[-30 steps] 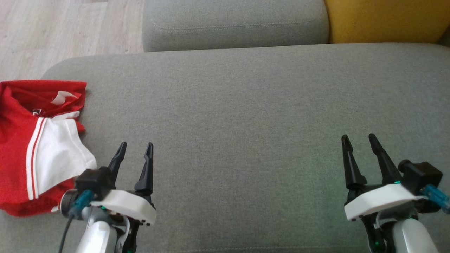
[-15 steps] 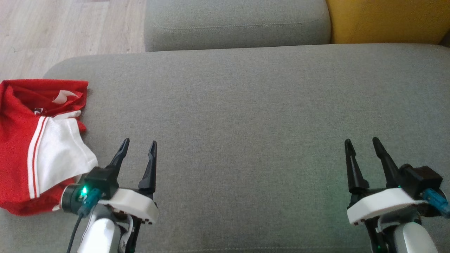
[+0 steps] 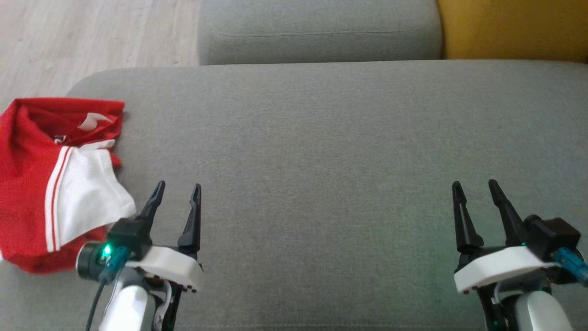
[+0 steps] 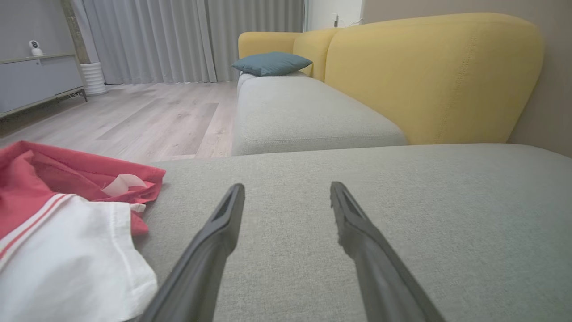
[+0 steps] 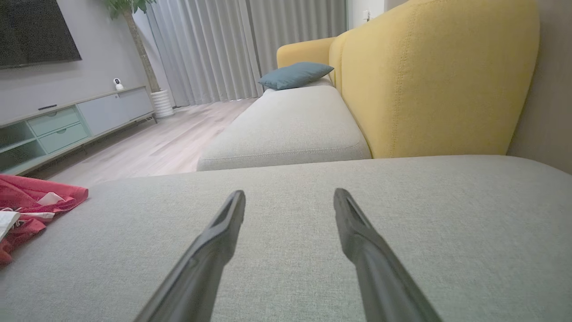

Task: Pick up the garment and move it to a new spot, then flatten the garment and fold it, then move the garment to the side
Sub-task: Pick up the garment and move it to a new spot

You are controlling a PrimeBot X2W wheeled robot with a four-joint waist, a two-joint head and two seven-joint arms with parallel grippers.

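The garment (image 3: 50,184) is a crumpled red and white jersey lying at the left end of the grey sofa seat (image 3: 321,151). It also shows at the lower left of the left wrist view as the garment (image 4: 67,223) and at the far left of the right wrist view as the garment (image 5: 31,201). My left gripper (image 3: 177,187) hovers open just right of it, not touching, with nothing between its fingers. My right gripper (image 3: 475,186) stands open over the right part of the seat, far from the jersey. The left gripper (image 4: 286,190) and the right gripper (image 5: 289,197) both show spread fingers above bare cushion.
A second grey cushion (image 3: 317,27) lies beyond the seat, with a yellow backrest (image 3: 510,27) at the far right. Wooden floor (image 3: 82,37) lies past the seat's left edge. A teal pillow (image 4: 270,62) and a TV cabinet (image 5: 67,125) stand far off.
The whole head picture has shifted slightly right, so the camera moved. Both grippers stay open in about the same places; the garment lies as before.
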